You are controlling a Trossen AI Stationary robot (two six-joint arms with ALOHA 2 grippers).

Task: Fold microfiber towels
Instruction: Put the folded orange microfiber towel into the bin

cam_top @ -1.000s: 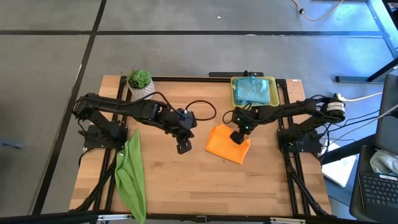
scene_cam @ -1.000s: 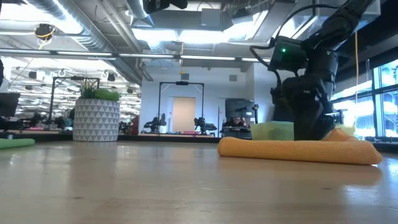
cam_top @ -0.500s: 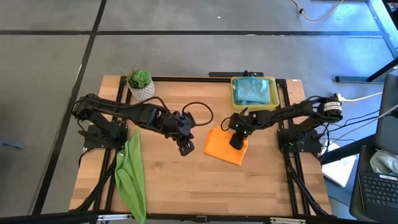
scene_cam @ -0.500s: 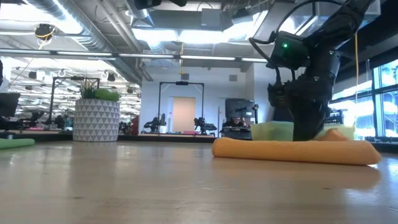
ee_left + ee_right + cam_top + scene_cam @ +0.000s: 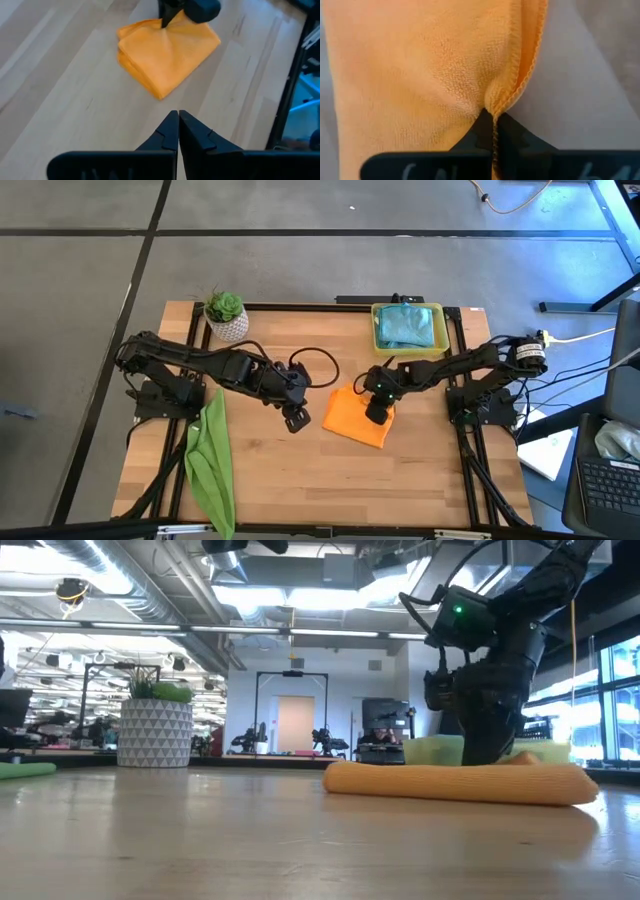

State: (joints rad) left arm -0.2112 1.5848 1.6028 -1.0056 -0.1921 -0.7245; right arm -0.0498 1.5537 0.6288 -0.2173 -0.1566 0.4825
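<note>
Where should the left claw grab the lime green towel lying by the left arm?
Take the lime green towel at its narrow end nearest the left arm's base, coming straight down from above. It lies flat as a long bunched strip on the table, so only a top pinch works there.

A soft, napped cloth with a stitched hem is seen in the orange towel, pinched at its edge between the matt black fingers of the right gripper. Pale wood with a smooth, faintly glossy finish is shown by the table under the left gripper, whose fingers look like matt plastic.
</note>
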